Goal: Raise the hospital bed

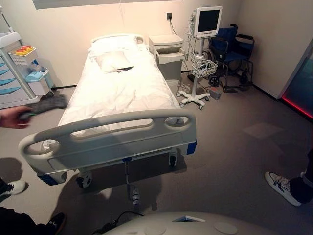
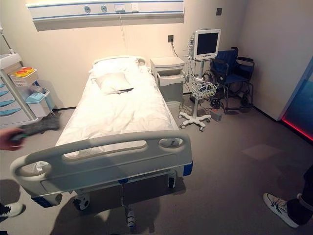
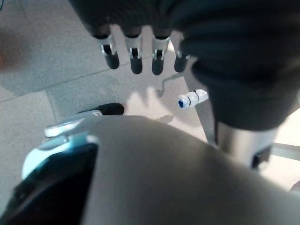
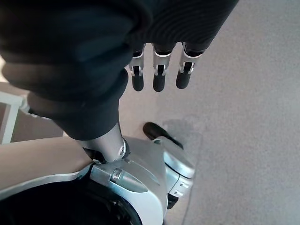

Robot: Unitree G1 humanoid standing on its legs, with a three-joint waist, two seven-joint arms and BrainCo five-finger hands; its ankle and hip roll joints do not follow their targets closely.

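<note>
Left hand [image 3: 136,51] hangs over grey floor [image 3: 61,61], fingers straight and apart, holding nothing. Right hand [image 4: 157,70] same: fingers relaxed, spread, nothing in them, carpet below.

Head views, near to far:
- Hospital bed [image 1: 122,93] straight ahead, foot end nearest. Grey footboard [image 1: 112,137] with cut-out grips, blue corner bumpers, castors under it, crank-type rod hanging below the frame centre.
- Mattress lies flat, white sheet rumpled; pillow [image 1: 113,59] near the head end, small dark item at its edge, can't tell what.
- A person's hand [image 1: 12,117] at the left edge, beside the bed's foot corner, holds a dark remote-like handset [image 1: 46,105], blurred. Person's shoes [image 1: 14,188] lower left; another person's shoe [image 1: 282,186] lower right.
- Left of bed: supply cart [image 1: 17,68] with blue trays and a basket.
- Right of bed's head: bedside cabinet [image 1: 167,51], drawer slightly out. Next to it, patient monitor [image 1: 206,21] on a wheeled stand [image 1: 194,95] with wire basket.
- Far right corner: blue wheelchair [image 1: 234,54] against the wall.
- Wall panel [image 2: 105,9] with outlets above the headboard.
</note>
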